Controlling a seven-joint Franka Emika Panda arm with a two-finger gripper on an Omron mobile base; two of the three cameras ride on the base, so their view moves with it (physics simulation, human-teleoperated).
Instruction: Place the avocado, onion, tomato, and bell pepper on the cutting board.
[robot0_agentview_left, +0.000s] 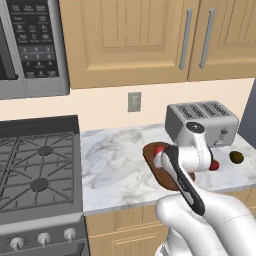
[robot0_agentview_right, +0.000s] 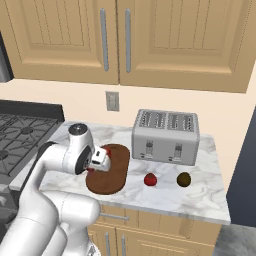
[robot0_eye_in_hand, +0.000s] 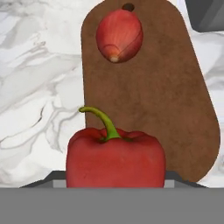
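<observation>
The hand (robot0_agentview_right: 101, 159) is clamped on a glossy red bell pepper with a curved green stem (robot0_eye_in_hand: 115, 159), carried on its side with the stem pointing ahead, and hovers over the flat dark reddish-brown wooden cutting board with rounded ends (robot0_eye_in_hand: 175, 109). Judging from the task, it is held there to be set down on bare wood.

Ahead of the hand, near the board's far end beside its small hanging hole, lies a reddish-pink onion with a pale root tip (robot0_eye_in_hand: 119, 35); it is already in place, and open board lies between it and the pepper.

Off to the hand's right, on the white marble surface (robot0_agentview_right: 200, 192), a small round red tomato (robot0_agentview_right: 150, 179) and a small dark olive-green avocado (robot0_agentview_right: 184, 179) sit near each other in front of the silver four-slot toaster (robot0_agentview_right: 166, 136), both waiting their turn.

No readable brand or label shows on the toaster; the microwave panel's (robot0_agentview_left: 36, 40) print is too small to read.
</observation>
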